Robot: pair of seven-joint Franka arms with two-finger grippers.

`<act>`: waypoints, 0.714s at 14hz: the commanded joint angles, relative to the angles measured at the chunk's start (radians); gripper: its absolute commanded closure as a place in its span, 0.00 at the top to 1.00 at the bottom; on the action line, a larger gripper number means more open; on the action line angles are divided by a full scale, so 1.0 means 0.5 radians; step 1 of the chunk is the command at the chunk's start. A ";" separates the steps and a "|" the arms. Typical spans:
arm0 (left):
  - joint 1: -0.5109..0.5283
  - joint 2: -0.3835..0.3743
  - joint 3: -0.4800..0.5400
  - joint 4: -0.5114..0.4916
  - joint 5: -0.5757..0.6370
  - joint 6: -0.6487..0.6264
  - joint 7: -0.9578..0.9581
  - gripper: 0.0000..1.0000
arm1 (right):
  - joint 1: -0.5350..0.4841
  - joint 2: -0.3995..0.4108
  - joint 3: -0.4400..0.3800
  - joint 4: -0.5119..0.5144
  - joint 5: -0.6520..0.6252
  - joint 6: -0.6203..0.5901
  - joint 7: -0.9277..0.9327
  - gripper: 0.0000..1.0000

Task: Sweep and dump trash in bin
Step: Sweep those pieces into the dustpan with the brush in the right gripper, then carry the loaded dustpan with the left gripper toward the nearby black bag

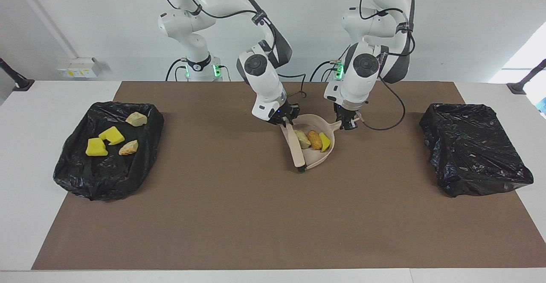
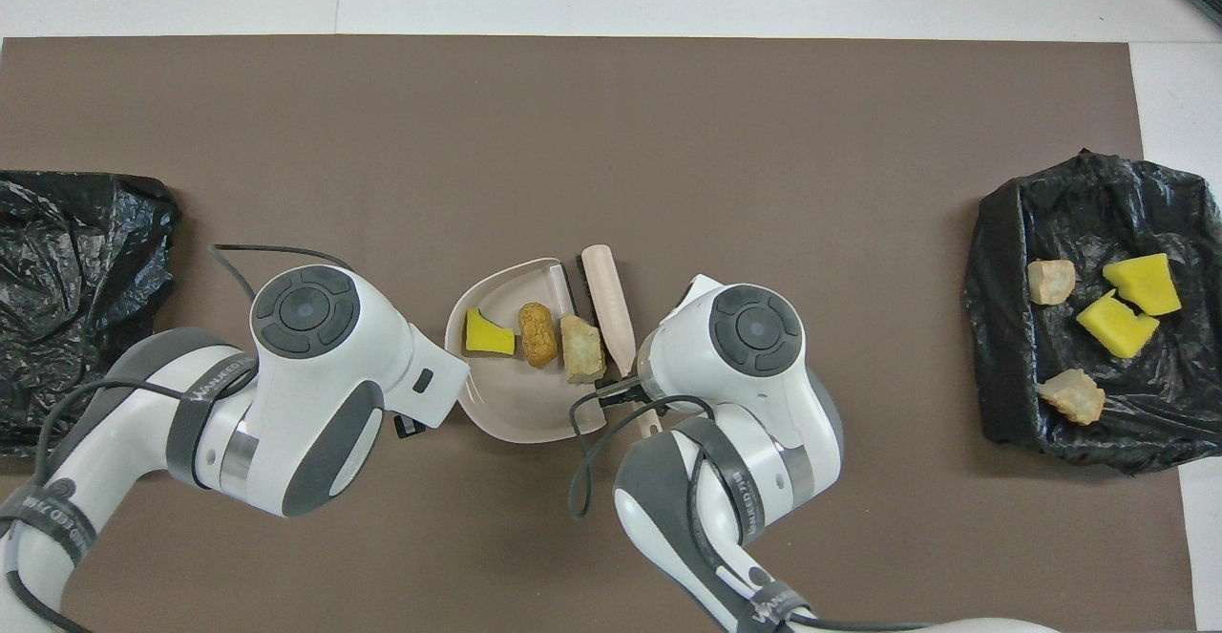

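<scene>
Gripping, left jaws, facing view: closed tight on the dustpan [image 1: 314, 158] handle, at the end of the pan nearer to me; pan sits flat on the worktop [image 1: 256, 223].
Right jaws, facing view: clamped shut on the handle end of the brush [image 1: 296, 146]; brush slants down along the pan's open lip, dark bristle end farthest from me, at the pan's corner.
Trash in pan, facing view: beige chunk [image 1: 302, 138], brown lump [image 1: 315, 139], yellow sponge bit [image 1: 325, 141], in a row, each touching the next; chunk lies just beside the brush.
Full bin, facing view: black-bagged bin [image 1: 72, 167] toward my right arm's end; in it two sponge pieces [image 1: 111, 135] [image 1: 96, 147] and two stone chunks [image 1: 136, 118] [image 1: 128, 147].
Other bin, facing view: black-bagged bin [image 1: 473, 150] toward my left arm's end; can't see any contents from here.
Jaws, overhead view: both mostly hidden under my own wrists; only a dark bit of each visible.
Pan, overhead view: dustpan [image 2: 520, 409] mid-worktop between my two wrists, open lip toward my right arm's end.
Brush, overhead view: brush [image 2: 607, 299] lies right along that lip.
Trash in pan, overhead view: yellow sponge bit [image 2: 488, 334], brown lump [image 2: 538, 334], beige chunk [image 2: 581, 348]; chunk just inside the lip, against the brush.
Bins, overhead view: full bin [image 2: 1002, 347] with the same four pieces; other bin [image 2: 76, 280] well apart at the left arm's end.
</scene>
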 commanded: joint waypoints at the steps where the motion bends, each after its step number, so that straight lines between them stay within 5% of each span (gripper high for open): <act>1: 0.019 -0.110 0.003 -0.154 -0.029 0.082 -0.098 0.00 | -0.068 0.018 -0.019 0.004 0.015 -0.134 -0.041 0.00; 6: 0.028 -0.110 0.006 -0.148 -0.174 0.070 -0.230 0.00 | -0.347 -0.170 -0.025 0.004 -0.328 -0.552 -0.014 0.00; 10: 0.096 -0.104 0.009 -0.132 -0.284 0.054 -0.285 0.00 | -0.219 -0.268 -0.004 -0.024 -0.537 -0.669 0.348 0.00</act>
